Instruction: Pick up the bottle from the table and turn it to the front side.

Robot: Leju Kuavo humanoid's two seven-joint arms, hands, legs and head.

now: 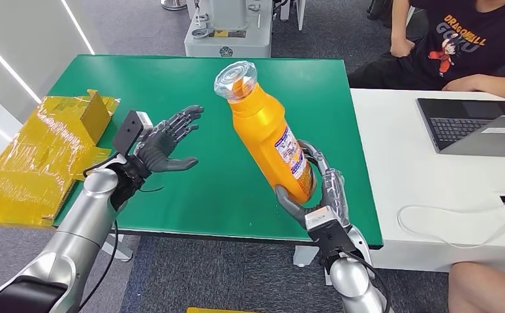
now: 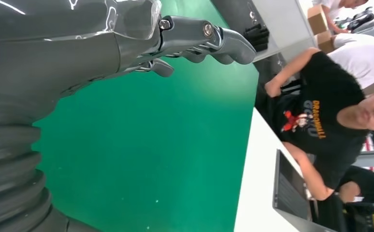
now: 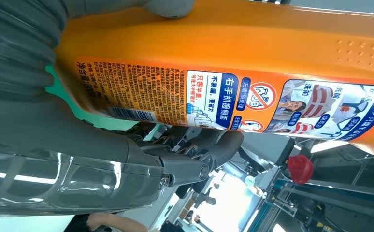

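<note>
Right hand (image 1: 315, 195) grips the lower body of an orange detergent bottle (image 1: 266, 130) lifted clear of the green table (image 1: 171, 91).
Tilted away from the robot, the bottle points its clear cap (image 1: 235, 79) toward the far edge, its printed label (image 3: 223, 99) facing the wrist. Left hand (image 1: 168, 140) hovers over the table with fingers spread, holding nothing. Beside it sits a white desk (image 1: 406, 169) with a laptop (image 1: 475, 124) and a seated person (image 1: 459, 45).
</note>
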